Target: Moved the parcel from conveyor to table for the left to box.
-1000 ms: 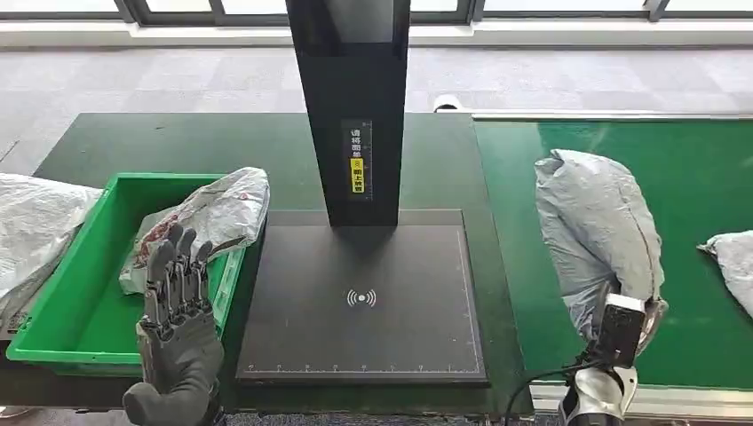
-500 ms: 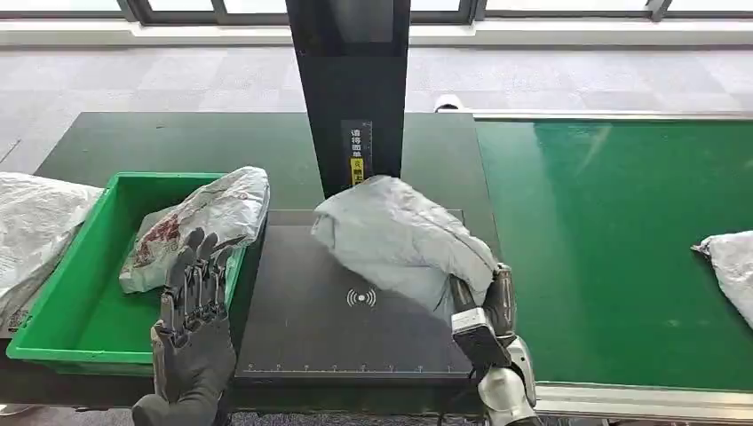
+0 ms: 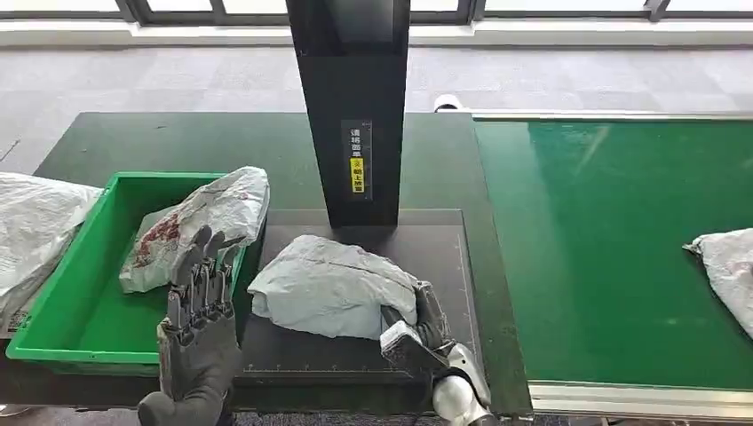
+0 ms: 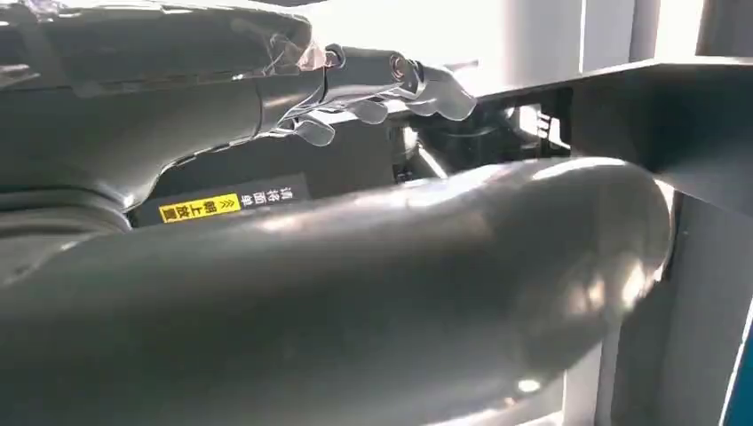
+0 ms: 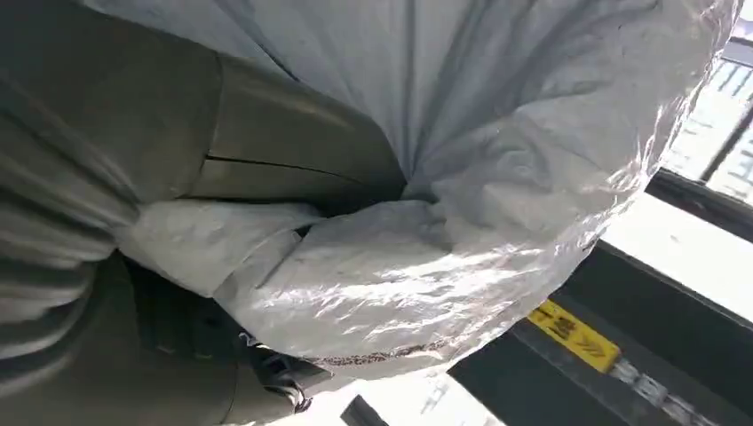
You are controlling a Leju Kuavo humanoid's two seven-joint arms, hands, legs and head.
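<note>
Parcel (image 3: 330, 286), a grey poly mailer, is off the conveyor (image 3: 622, 257) and lying on the dark scan pad (image 3: 453, 266) of the table (image 3: 178, 142), toward the pad's near left part, just in front of the black scanner post (image 3: 353, 106). Right hand (image 3: 417, 324) grips the parcel's near right end; in the right wrist view the plastic (image 5: 497, 177) is bunched up against the thumb and palm, so the hold looks firm, not released. Whether the bag's full weight rests on the pad or is partly carried, can't tell. Left hand (image 3: 197, 311) is up at the table's near edge, between the green bin (image 3: 53, 328) and the pad, fingers straight and held close together, holding nothing, not touching the parcel. So the transfer leg looks basically done: parcel on table, within the left hand's side. Left to do, by my read: right hand lets go and clears off, then left hand takes the parcel and boxes it in the green bin. The bin holds one bagged parcel (image 3: 200, 222) leaning over its far right wall. Another grey parcel (image 3: 724, 266) sits at the conveyor's right edge, and a white bag (image 3: 35, 222) lies off the bin's left side.
</note>
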